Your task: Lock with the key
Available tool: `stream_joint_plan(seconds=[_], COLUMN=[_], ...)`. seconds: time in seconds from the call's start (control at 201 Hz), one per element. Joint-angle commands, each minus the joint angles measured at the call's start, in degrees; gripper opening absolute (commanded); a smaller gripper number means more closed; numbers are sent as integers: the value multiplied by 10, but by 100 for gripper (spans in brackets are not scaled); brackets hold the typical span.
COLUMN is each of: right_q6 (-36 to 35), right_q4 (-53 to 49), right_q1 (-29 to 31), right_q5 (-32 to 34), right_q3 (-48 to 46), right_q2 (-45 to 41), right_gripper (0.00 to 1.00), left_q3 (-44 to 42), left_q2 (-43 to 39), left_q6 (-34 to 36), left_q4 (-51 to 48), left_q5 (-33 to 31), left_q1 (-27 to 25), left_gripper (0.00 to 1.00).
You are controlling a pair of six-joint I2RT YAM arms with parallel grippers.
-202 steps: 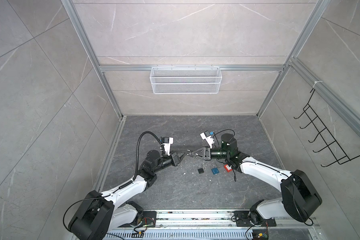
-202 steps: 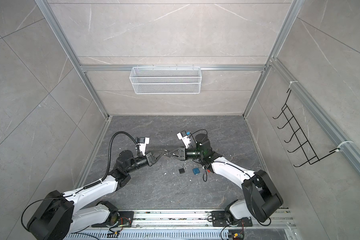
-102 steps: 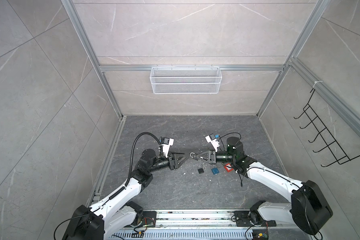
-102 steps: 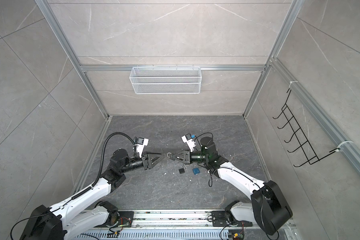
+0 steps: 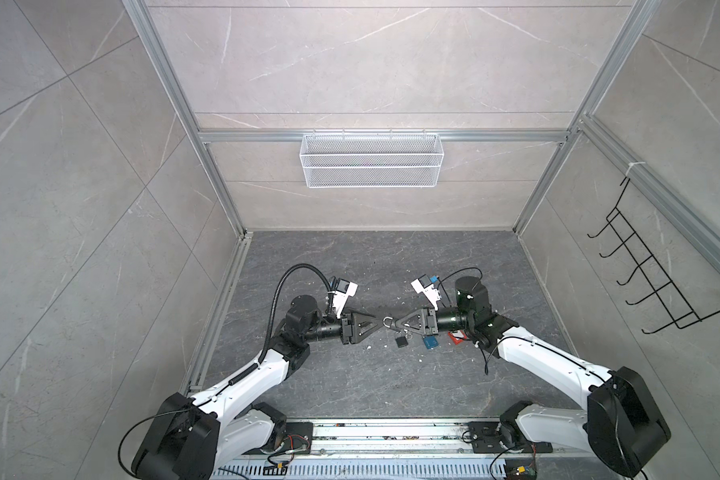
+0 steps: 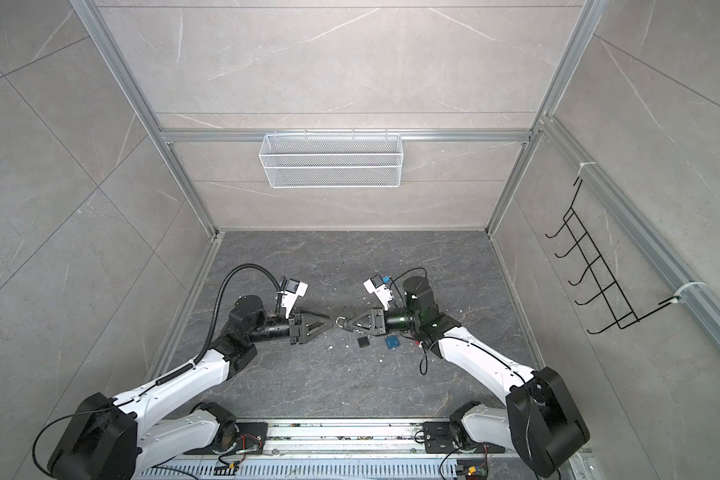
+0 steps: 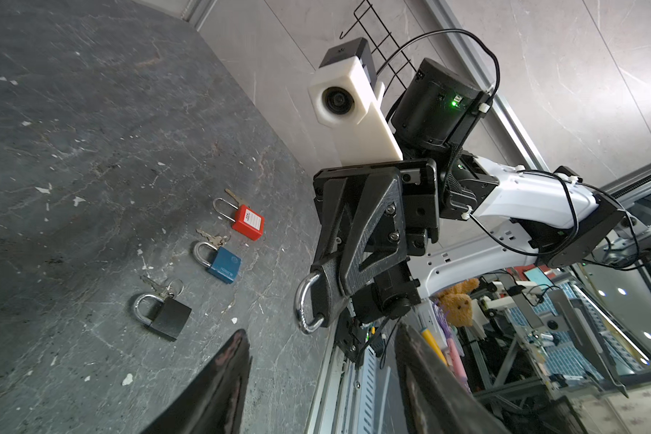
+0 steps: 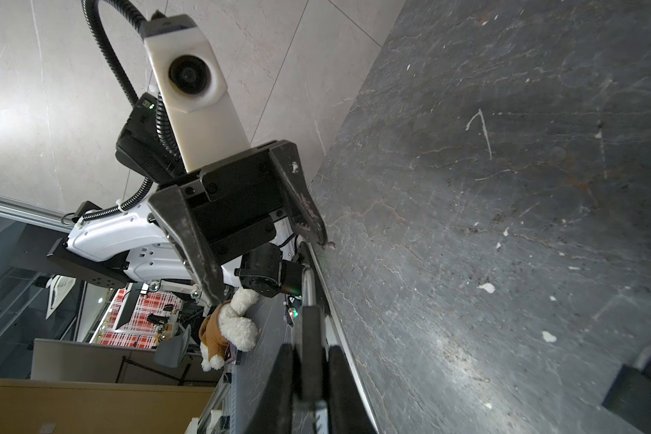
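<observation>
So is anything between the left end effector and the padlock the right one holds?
Nothing visible. The open left end effector faces the padlock gripped in the right end effector across bare air; the black padlock, blue padlock and red padlock lie on the table below.

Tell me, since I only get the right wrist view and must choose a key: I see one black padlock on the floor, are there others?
Observer: Yes, a blue padlock and a red padlock lie in a row with it.
Operator: Keys?
Observer: Each of the three has keys at its shackle end.
Operator: What am I holding?
Observer: A fourth padlock; its silver shackle loops out past the right tool's tips.
</observation>
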Motion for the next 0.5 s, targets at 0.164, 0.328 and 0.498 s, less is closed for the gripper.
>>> stream_joint_plan(seconds=[0.164, 0.328, 0.498], right_q6=[-11, -10, -9], right_q4=[12, 14, 15], right_q1=[-1, -2, -2], right_q5=[-33, -34, -32], right_q3=[-4, -2, 1], right_q2=[-7, -4, -2], right_gripper=[0, 0, 0], left_q3=[28, 30, 35], left_q2=[30, 39, 46], left_q6=[-12, -10, -5], left_q4=[66, 68, 64], left_q5=[58, 62, 69], left_q1=[-5, -13, -16], left_gripper=[64, 64, 63])
